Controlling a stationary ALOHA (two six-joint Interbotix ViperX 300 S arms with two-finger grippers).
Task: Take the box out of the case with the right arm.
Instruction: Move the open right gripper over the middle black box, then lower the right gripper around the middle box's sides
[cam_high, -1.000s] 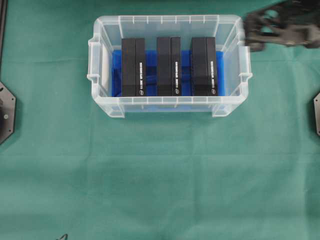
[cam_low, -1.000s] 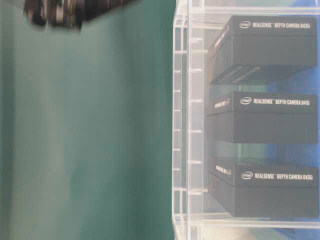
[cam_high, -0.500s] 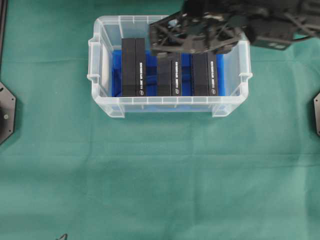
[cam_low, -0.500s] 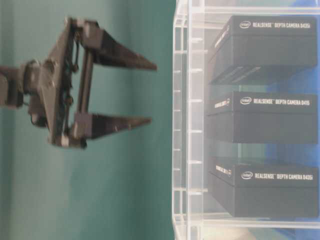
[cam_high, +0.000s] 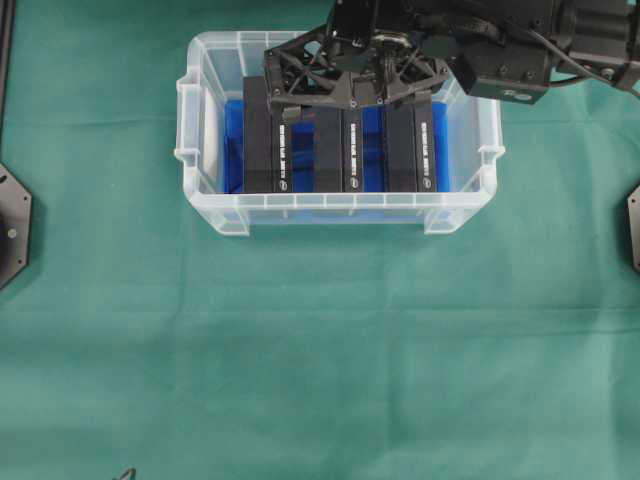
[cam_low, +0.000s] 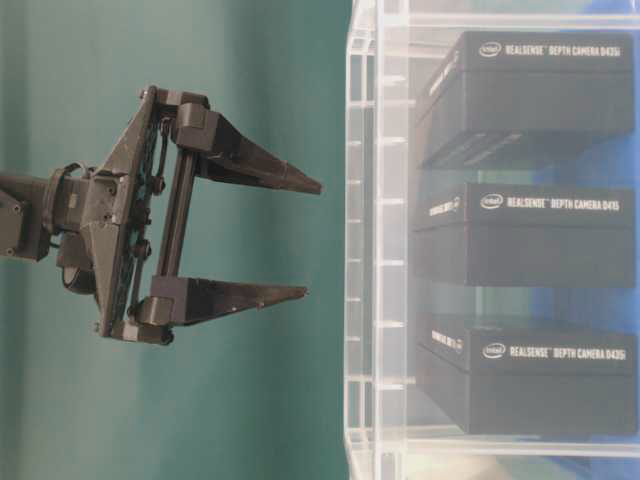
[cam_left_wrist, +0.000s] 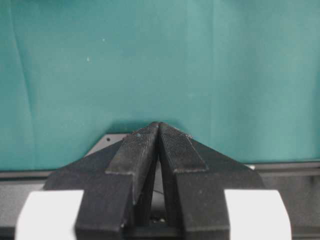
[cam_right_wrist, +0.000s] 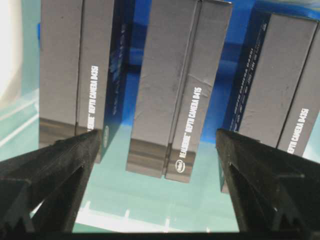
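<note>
A green cloth (cam_high: 320, 340) is spread under everything, and black mounting plates (cam_high: 12, 225) are seen at its left and right edges. The case (cam_high: 205, 120), a clear ribbed tub with side handles, is lined with a blue sheet (cam_high: 232, 140), and three black boxes are stood in it side by side. The middle box (cam_high: 338, 150) is flanked by the left box (cam_high: 265, 150) and the right box (cam_high: 408, 150), with narrow gaps left between them. White lettering is printed along each box's edge, and the lids are seen as matte dark grey in the right wrist view. The right gripper (cam_high: 345, 80) is held above the case's far side with its lattice fingers spread wide and nothing between them; the middle box (cam_right_wrist: 177, 100) is framed by them. Half a second earlier it was placed slightly further right. The left gripper (cam_left_wrist: 159, 150) is pressed together over the cloth.
</note>
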